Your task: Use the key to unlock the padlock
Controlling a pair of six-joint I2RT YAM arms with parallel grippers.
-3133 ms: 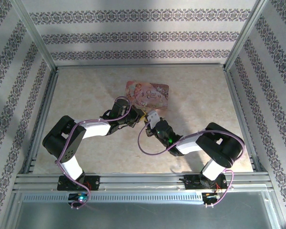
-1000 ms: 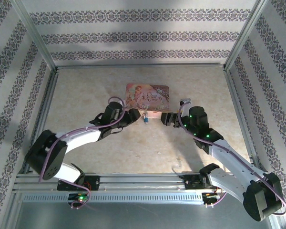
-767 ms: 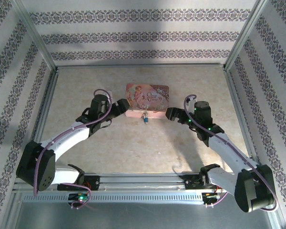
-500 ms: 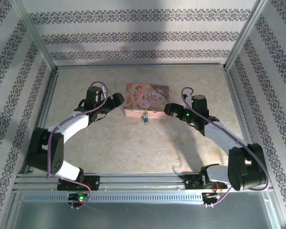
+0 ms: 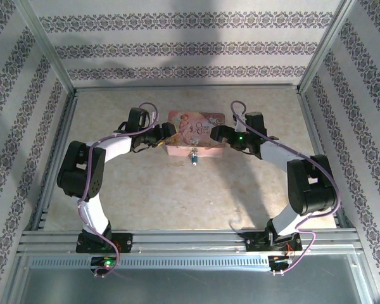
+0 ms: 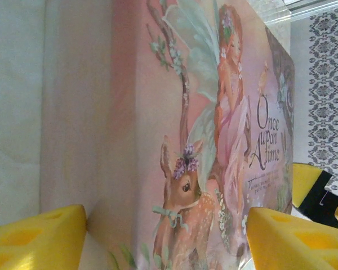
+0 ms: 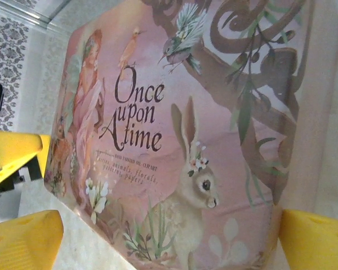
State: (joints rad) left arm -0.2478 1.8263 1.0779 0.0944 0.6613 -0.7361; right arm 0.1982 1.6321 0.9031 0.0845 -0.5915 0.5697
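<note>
The left hand (image 5: 163, 133) and right hand (image 5: 216, 133) are straddling the pink tin's (image 5: 195, 130) ends, the left partly open and the right wide open, probably to steady it near the counter's (image 5: 145, 190) far edge, with the padlock (image 5: 193, 158) hanging off its near face.

From above, the padlock (image 5: 194, 159) is just a blue speck to me, its shackle too small to read. The pink tin (image 6: 203, 112) runs off my left wrist view, top and bottom.

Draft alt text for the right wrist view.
A pink tin lid lettered "Once upon A time", with a rabbit, bird and fairy, seen close up. The right arm's yellow fingers stand wide apart at the bottom corners; the left arm's yellow finger shows beyond the tin.
</note>
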